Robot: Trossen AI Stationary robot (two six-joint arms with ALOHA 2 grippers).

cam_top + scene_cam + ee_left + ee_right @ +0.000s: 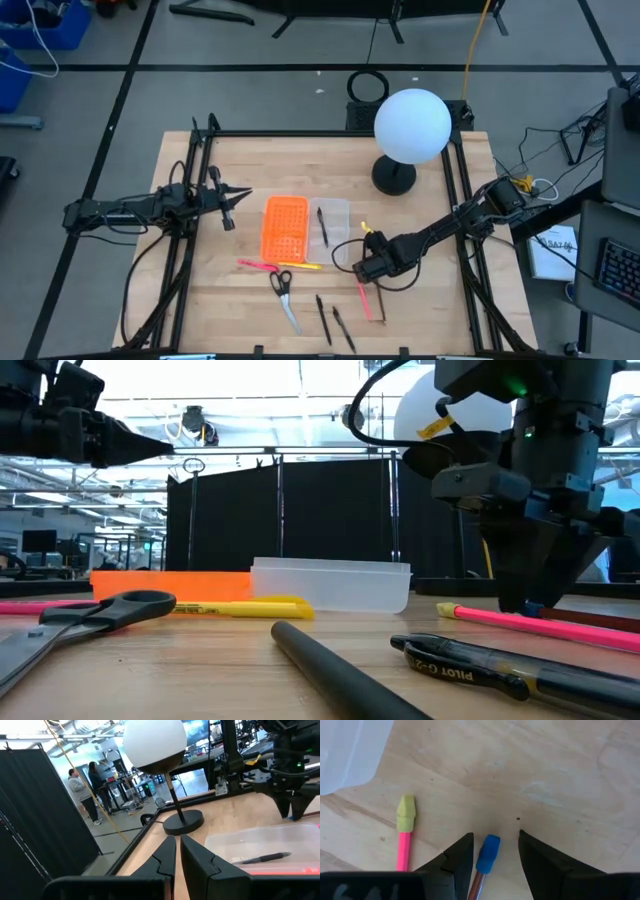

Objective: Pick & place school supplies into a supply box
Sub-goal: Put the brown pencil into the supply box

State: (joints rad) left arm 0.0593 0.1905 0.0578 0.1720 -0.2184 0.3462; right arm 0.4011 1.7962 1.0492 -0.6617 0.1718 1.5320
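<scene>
Overhead, the supply box [305, 229] lies open on the table [430, 310], a black pen [322, 226] in its clear tray, with the right gripper [366, 268] low just beside the tray and the left gripper [228, 217] well off the orange half. From the right wrist, the spread jaws straddle a blue-capped pencil [486, 855] next to a pink pencil [403, 842], while the left wrist shows its jaws nearly pressed together, facing the globe lamp [157, 751].

Crowded front, open back-left

Pens [340, 322], scissors [283, 294] and box [303, 229] fill the middle and front; the lamp [410, 130] blocks the back right.
</scene>
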